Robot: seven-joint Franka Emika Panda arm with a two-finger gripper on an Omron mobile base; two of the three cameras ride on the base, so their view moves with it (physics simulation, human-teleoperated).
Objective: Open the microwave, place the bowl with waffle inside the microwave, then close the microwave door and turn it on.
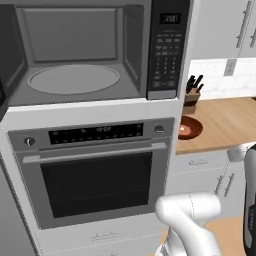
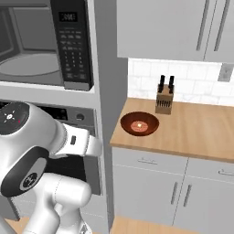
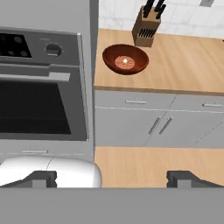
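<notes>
Microwave (image 1: 75, 55): cavity's wide open with a bare turntable, so it looks ready for loading
Bowl with waffle (image 3: 125, 59): on the wooden surface (image 3: 183, 65) just beside the knife block (image 3: 145, 27), untouched
Hand (image 3: 111, 178): fingers spread wide, pinching nothing, well short of the bowl
Arm: elbow tucked low in front of the oven (image 1: 95, 172), hand aimed toward the bowl, I'd guess lining up a reach

Light wooden countertop (image 3: 183, 65) far beyond the fingertips (image 3: 186, 178), bearing the reddish-brown bowl with waffle (image 3: 125, 59) near its left front corner, wooden knife block (image 3: 146, 27) just behind the bowl, against the tiled wall.
</notes>
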